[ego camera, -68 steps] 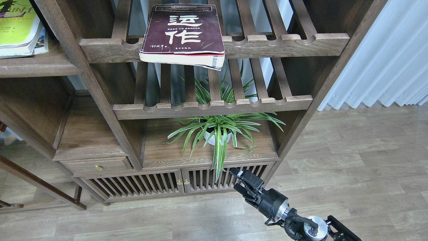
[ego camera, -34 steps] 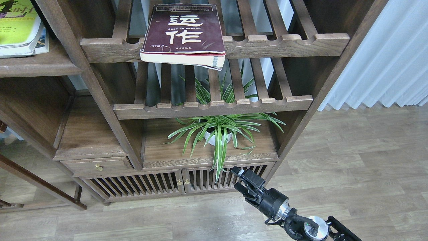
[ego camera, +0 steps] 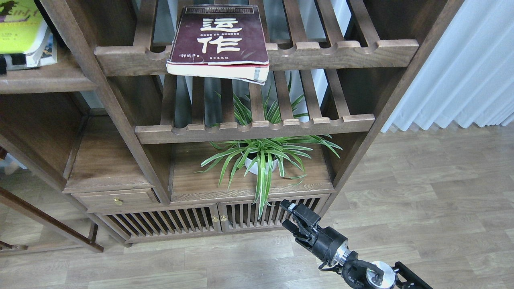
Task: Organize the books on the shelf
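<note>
Right gripper (ego camera: 290, 218): low in the view, at the far end of a black arm rising from the bottom edge; two dark fingers seen from the side, clearly parted; holding nothing visible, hanging over the wood-plank floor (ego camera: 421, 200) just in front of the cabinet.
Left gripper: mostly out of view; only its dark fingertips show at the far left edge, at the stacked books.
Maroon book (ego camera: 219, 40): far above the right gripper and a little to its left; lying flat, cover up, big white Chinese characters showing; resting on the upper slatted rack (ego camera: 341, 50), its near edge jutting past the notched front rail.
Yellow-green book (ego camera: 20, 28): far up and far to the left of the right gripper, at the top-left corner; lying flat, white page edges showing, on top of another book.
Smaller book (ego camera: 49, 50): under the yellow-green one, only a colourful corner peeking out; markings unreadable.
Shelf (ego camera: 44, 78): solid dark-brown board with a rounded front edge, bearing the two stacked books; well apart from the right gripper, up and to the left.
Lower slatted rack (ego camera: 257, 128): between the maroon book and the plant, bare.
Spider plant (ego camera: 261, 154): white pot on the cabinet top, directly above the right gripper; longest leaves drooping toward the gripper without touching.
Slatted cabinet doors (ego camera: 200, 218): just left of and behind the gripper.
Curtain (ego camera: 461, 72): white, up and to the right.
</note>
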Robot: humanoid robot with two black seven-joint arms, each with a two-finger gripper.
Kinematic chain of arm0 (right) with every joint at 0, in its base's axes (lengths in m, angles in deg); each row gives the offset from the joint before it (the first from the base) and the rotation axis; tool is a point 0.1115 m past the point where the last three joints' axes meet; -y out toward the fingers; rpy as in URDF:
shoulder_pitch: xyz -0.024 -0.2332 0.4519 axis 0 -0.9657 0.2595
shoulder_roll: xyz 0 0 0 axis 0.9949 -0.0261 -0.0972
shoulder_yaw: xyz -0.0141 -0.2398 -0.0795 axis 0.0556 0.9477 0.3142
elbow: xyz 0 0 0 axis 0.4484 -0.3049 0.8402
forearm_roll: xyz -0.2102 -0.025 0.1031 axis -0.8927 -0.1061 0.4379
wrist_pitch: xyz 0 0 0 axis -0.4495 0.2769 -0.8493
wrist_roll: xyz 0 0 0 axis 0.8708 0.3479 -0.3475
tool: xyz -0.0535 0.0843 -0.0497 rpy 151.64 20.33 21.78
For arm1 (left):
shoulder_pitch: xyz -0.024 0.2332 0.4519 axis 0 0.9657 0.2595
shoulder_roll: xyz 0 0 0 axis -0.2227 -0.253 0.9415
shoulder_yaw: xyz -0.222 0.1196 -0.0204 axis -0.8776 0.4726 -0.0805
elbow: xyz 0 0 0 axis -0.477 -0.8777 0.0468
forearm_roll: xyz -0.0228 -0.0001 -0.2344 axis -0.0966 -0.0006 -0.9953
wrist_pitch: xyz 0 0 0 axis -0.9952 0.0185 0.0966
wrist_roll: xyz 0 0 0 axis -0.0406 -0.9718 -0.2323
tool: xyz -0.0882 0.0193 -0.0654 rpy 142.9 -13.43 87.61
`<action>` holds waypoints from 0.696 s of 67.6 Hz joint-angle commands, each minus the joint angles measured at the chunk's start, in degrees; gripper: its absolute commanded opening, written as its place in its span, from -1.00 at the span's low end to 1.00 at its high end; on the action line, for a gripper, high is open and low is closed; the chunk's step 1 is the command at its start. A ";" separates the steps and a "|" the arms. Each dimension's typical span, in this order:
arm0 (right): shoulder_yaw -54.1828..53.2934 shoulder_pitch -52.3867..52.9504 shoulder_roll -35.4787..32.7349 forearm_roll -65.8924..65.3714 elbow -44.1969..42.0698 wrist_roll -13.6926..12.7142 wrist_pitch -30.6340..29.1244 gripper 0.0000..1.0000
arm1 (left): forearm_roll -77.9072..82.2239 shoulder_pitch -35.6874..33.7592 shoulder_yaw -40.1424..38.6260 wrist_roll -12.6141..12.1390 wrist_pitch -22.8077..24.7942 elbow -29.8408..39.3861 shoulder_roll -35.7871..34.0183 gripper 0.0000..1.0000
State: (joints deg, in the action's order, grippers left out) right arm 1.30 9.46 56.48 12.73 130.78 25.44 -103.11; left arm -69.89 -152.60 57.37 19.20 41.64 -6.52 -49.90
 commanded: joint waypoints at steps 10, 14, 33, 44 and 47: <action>-0.23 0.09 0.00 -0.09 -0.01 0.00 0.00 1.00 | -0.09 0.23 7.79 0.00 0.00 5.27 -7.86 0.99; -0.23 0.18 0.00 -0.09 -0.01 0.00 0.00 1.00 | -0.18 0.49 9.80 0.00 0.00 5.36 -8.65 0.99; -0.14 0.71 0.00 -0.09 0.08 0.00 0.00 1.00 | -1.15 2.51 22.11 11.38 0.00 5.27 -4.44 0.99; -0.14 2.46 0.00 -0.09 0.43 0.00 0.00 1.00 | -6.68 13.06 24.14 17.45 0.00 5.10 1.45 0.99; -0.23 3.43 0.00 -0.09 0.52 0.00 0.00 1.00 | -9.75 16.31 23.96 17.54 0.00 4.57 4.26 0.99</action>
State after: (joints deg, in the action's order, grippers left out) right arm 1.15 11.13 56.48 12.64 131.09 25.45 -103.11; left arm -74.12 -143.78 81.16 35.02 41.62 -1.34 -51.11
